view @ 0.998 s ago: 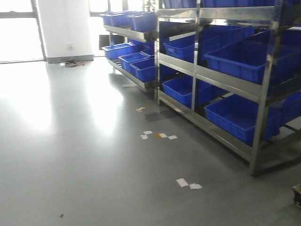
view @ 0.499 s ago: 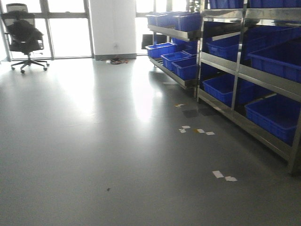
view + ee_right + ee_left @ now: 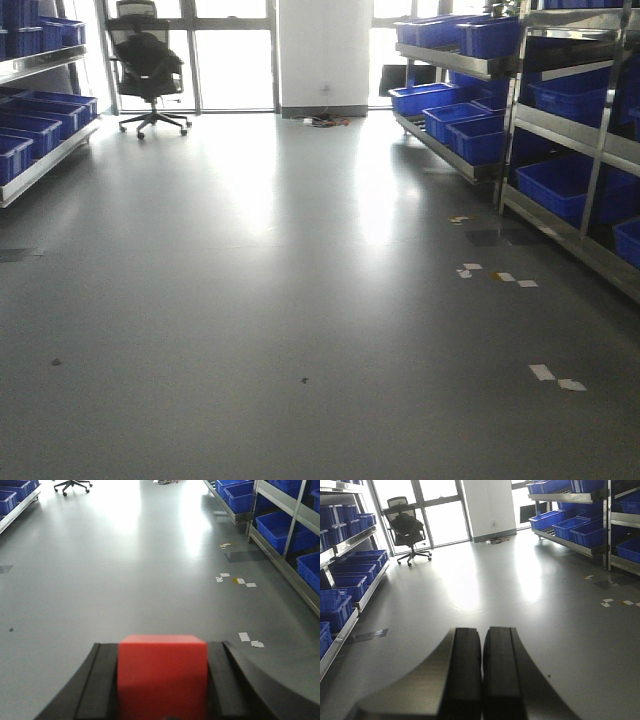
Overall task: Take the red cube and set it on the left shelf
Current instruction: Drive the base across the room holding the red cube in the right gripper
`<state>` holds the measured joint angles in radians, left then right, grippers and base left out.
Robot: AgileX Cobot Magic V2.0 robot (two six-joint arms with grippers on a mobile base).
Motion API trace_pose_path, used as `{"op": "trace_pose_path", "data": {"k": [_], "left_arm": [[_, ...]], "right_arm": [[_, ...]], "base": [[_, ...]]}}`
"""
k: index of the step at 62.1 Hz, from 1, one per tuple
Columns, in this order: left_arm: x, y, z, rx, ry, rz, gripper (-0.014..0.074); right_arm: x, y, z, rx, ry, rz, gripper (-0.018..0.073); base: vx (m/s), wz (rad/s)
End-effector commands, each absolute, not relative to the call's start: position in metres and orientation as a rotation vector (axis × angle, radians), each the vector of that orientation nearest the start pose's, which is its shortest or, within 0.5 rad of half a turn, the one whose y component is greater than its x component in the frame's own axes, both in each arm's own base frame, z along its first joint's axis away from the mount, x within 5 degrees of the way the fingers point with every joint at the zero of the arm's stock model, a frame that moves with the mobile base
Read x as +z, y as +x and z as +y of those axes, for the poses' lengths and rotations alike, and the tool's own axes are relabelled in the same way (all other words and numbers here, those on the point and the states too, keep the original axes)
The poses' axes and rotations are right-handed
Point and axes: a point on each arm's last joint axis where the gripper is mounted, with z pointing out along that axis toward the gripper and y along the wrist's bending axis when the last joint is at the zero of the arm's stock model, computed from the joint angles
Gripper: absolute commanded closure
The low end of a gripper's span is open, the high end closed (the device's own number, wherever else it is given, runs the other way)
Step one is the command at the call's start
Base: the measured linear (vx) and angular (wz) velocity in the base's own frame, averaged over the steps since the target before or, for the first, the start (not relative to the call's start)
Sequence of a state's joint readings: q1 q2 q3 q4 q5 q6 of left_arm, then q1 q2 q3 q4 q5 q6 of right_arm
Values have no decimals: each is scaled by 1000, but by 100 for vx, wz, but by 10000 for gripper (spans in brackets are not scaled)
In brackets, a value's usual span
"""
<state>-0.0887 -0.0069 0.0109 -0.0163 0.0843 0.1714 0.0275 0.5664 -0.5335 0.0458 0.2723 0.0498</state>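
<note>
Warehouse-type stockrm: left shelf [image 3: 40, 65] + right racks [image 3: 560, 128] w/ blue crates [image 3: 425, 98], grey floor [image 3: 300, 300], office chair [image 3: 148, 60].

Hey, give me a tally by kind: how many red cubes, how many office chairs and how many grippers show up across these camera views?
red cube: 1, clamped in the right jaws
office chair: 1
grippers: 2, the left gripper with jaws shut and empty, and the right gripper
Total: 4

No text, label, number or sign can be read. Pale floor patches [image 3: 248, 639] are too blurred for any marking to be told.
</note>
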Motion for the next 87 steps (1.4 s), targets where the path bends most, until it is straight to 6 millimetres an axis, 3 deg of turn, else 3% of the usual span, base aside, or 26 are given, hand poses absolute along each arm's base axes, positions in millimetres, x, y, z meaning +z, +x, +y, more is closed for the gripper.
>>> {"op": "trace_pose_path", "data": {"k": [1, 45, 87], "left_arm": [[202, 57, -5, 47, 178, 1505, 495], [202, 57, -5, 47, 178, 1505, 495], [202, 57, -5, 47, 178, 1505, 495]], "right_arm": [[340, 122, 3, 86, 49, 1678, 533], [340, 121, 3, 86, 48, 1681, 533], [340, 121, 3, 86, 48, 1681, 533]], "base": [[8, 43], [23, 26], [52, 5]]}}
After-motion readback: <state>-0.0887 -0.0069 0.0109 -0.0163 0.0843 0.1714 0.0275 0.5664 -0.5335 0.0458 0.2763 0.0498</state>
